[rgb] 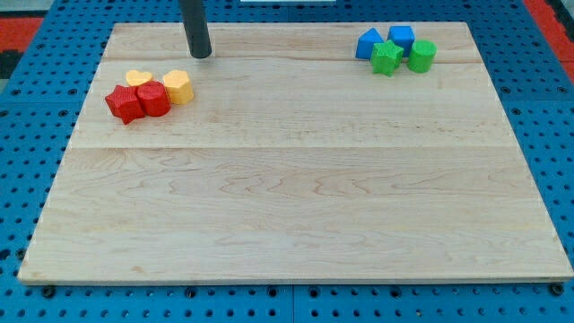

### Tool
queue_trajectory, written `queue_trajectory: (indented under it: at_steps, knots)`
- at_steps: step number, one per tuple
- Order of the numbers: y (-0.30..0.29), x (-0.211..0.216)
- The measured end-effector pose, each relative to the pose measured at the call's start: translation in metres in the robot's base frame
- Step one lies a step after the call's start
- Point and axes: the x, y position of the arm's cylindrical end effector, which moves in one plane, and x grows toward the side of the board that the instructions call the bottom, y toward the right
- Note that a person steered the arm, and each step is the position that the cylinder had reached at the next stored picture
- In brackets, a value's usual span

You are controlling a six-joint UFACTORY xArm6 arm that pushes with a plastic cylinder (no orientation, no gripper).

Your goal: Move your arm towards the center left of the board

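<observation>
My tip [200, 54] rests on the wooden board [296, 197] near the view's top left. It stands apart from the blocks, a little above and to the right of a cluster at the left. That cluster holds a red star block [125, 103], a red cylinder block [154, 99], a yellow heart block [138, 79] and a yellow block [178, 87], all touching or nearly so. At the top right sit a blue block [368, 43], a blue cube [401, 39], a green star block [387, 57] and a green cylinder block [421, 56].
The board lies on a blue pegboard surface [27, 135] that surrounds it on all sides. A red area [547, 13] shows at the view's top right corner.
</observation>
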Motion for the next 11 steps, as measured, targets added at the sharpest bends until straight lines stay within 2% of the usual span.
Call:
queue_trajectory:
  at_steps: [2, 3, 5, 6, 7, 8, 9, 10, 11]
  knots:
    - [-0.005, 0.012]
    - [0.026, 0.018]
    - [0.033, 0.077]
    - [0.085, 0.104]
    - [0.066, 0.187]
    - [-0.037, 0.245]
    - [-0.166, 0.258]
    - [-0.173, 0.250]
    - [-0.172, 0.225]
